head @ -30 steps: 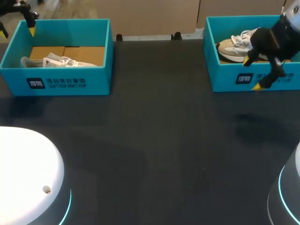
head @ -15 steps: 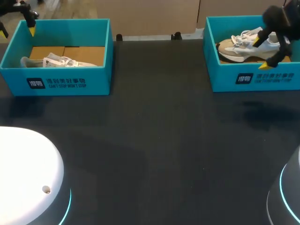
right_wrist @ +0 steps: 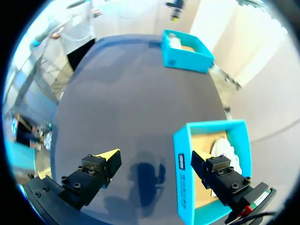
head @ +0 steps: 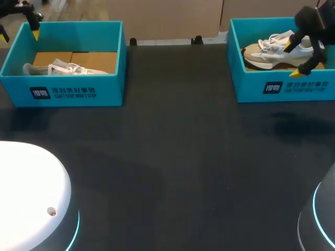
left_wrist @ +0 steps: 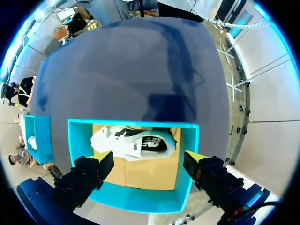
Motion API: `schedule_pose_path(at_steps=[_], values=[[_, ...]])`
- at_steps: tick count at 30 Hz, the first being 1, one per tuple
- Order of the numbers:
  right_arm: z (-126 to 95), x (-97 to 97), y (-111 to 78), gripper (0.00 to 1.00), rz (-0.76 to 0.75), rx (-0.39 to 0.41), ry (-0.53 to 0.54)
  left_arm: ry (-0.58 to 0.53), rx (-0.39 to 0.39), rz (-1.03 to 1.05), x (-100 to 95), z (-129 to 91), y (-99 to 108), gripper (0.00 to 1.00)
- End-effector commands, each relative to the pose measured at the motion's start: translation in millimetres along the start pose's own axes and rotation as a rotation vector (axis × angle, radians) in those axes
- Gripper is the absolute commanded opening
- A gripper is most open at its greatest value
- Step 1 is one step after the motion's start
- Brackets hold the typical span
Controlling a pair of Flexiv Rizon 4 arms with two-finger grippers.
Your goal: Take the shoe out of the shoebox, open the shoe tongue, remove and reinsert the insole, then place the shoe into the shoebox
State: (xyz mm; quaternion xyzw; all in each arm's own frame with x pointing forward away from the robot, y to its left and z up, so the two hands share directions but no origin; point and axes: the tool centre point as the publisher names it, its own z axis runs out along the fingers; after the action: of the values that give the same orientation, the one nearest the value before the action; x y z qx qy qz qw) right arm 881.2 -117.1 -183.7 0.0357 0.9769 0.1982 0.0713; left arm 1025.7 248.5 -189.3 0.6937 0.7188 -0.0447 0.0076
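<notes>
from the head view i see my left gripper point(head: 19, 35) up by the far left corner of the left box point(head: 63, 91), fingers spread wide and holding nothing. only the top of the left shoe point(head: 65, 68) shows there, over the box's front wall. the left wrist view fills that in: the gripper point(left_wrist: 149, 160) hangs above the box point(left_wrist: 140, 199), and the shoe point(left_wrist: 133, 143) stands on its sole against one long wall, its long axis along that wall. which end is the toe i cannot tell. the dark table point(head: 172, 157) lies between the two boxes. at the right, the right shoe point(head: 264, 52) lies in the right box point(head: 272, 89), long axis roughly left to right, toe toward the box's left wall. my right gripper point(head: 291, 59) is over its heel end, fingers well apart, gripping nothing. the right wrist view shows the gripper point(right_wrist: 152, 161) straddling that box's printed wall point(right_wrist: 182, 164), one finger over the table, the other over the box, with only a white bit of shoe point(right_wrist: 225, 150) visible.
</notes>
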Motion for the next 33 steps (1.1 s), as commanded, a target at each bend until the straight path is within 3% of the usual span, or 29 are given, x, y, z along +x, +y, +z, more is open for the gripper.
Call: schedule_pose_path(at_steps=[1,10,15,20,33], values=[[7.9,-27.8,2.7,1.00,0.223,0.113,-0.047,0.003,0.001,0.001,-0.1,-0.2,0.4,1.00],[2.6,-76.9,-25.1,1.00,0.641,0.118,-0.179,0.003,0.001,0.001,-0.1,-0.2,0.4,1.00],[0.0,-101.6,-43.7,1.00,0.834,0.074,-0.246,0.003,0.001,0.001,-0.1,-0.2,0.4,1.00],[-2.7,-114.7,-60.8,1.00,1.169,0.025,-0.329,0.003,0.001,0.001,-0.1,-0.2,0.4,1.00],[-2.7,-114.7,-60.8,1.00,1.169,0.025,-0.329,0.003,0.001,0.001,-0.1,-0.2,0.4,1.00]])
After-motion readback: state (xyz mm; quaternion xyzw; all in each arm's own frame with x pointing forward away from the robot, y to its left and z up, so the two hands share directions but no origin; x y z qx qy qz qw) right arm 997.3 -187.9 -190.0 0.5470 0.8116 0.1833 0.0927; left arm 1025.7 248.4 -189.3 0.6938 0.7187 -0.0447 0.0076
